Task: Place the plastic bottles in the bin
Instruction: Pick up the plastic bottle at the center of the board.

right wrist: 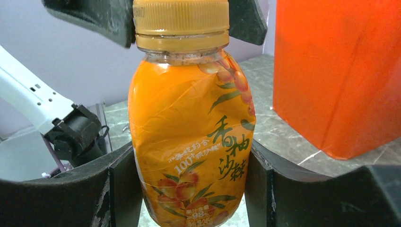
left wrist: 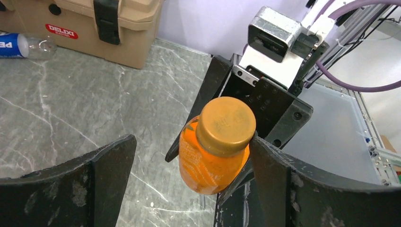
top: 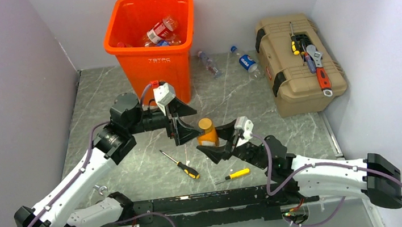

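Pinching the orange bottle (top: pixel 207 131) upright at mid-frame, my right gripper (right wrist: pixel 191 175) clamps its belly. My left gripper (left wrist: pixel 191 146) gapes wide around the cap, holding nothing. I should centre it, close firmly, then release toward the bin (top: pixel 153 67) at upper centre.

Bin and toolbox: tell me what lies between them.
Between the bin and the toolbox, on the table, lie a clear bottle and a blue-labelled bottle; the top external view shows it.

One tall orange plastic bin (top: pixel 153 56), one tan toolbox (top: pixel 297 71), two loose yellow-handled screwdrivers (top: pixel 180 164) (top: pixel 238 173), one orange plastic bottle (top: pixel 207 131) and two clear plastic bottles (top: pixel 208 62) (top: pixel 246 61) outside the bin were counted.
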You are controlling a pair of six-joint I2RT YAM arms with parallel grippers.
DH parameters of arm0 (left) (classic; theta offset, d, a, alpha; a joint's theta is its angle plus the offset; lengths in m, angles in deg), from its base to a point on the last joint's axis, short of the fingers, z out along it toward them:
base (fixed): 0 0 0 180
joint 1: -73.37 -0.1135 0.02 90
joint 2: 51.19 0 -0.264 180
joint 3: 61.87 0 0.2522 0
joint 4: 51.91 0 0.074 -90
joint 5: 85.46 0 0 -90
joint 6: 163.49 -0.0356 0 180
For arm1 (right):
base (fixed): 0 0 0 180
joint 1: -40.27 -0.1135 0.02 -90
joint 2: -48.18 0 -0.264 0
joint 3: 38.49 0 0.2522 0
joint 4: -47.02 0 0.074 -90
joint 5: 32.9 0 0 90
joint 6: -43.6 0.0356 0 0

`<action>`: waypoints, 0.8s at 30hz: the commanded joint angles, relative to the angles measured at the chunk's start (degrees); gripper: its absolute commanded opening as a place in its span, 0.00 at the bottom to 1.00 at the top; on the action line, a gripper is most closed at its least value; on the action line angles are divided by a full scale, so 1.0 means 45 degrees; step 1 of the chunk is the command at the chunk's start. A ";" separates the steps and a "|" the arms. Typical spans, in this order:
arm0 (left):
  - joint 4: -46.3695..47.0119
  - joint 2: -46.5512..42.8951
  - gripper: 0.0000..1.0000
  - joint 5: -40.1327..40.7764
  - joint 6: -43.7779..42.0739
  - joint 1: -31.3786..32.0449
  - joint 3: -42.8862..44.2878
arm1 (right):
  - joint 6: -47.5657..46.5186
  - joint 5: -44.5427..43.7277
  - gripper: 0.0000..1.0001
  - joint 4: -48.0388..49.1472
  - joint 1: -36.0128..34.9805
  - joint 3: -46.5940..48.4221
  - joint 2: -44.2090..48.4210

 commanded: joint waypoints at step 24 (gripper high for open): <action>0.2588 -0.1274 0.84 -0.0463 0.0434 0.0036 -0.2266 | 0.0545 0.0429 0.45 0.0418 -0.0550 0.1460 -0.2273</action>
